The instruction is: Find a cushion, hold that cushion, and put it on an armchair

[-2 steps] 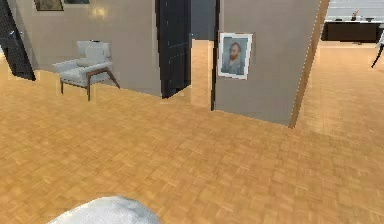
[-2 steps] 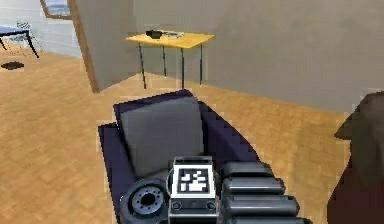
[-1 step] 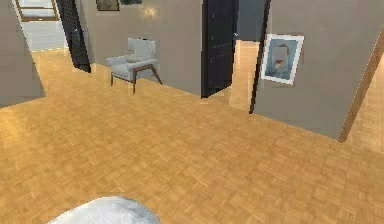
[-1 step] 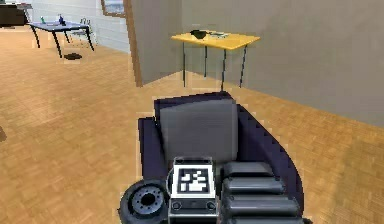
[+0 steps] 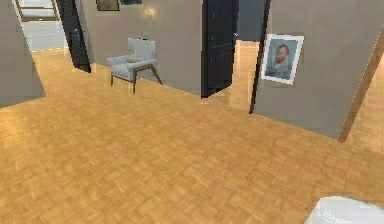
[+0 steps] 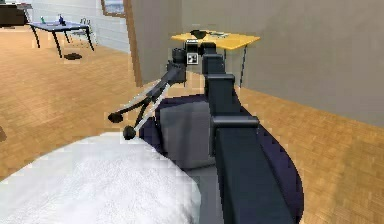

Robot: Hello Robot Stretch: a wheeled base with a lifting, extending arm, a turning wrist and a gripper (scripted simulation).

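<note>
I take the white mound (image 6: 90,190) at the arm side view's lower left for the cushion, though I can't be sure of it. It looks puffy and rough-surfaced, and its corner shows again at the forward view's bottom right. I judge it light, soft and not fragile. It should sag and fold when lifted, so I'd take it at an edge or corner where the stuffing thins, not across the fat middle where the fingers would slide off.

The gripper (image 6: 122,124) sits at the end of the arm (image 6: 235,150), with its thin fingers (image 6: 138,103) angled down toward the mound's upper edge. Their tips are near it, but I can't say whether they touch. Floor, the mound and a dark blue seat (image 6: 280,170) all lie at or behind the far end, so I can't tell whether the gripper has anything, or how its fingers are set.

The armchair (image 5: 133,62), grey and on thin legs, stands against the far wall in the forward view's upper left, well apart from the mound across bare wood floor. A yellow table (image 6: 215,40) stands beyond the gripper.
</note>
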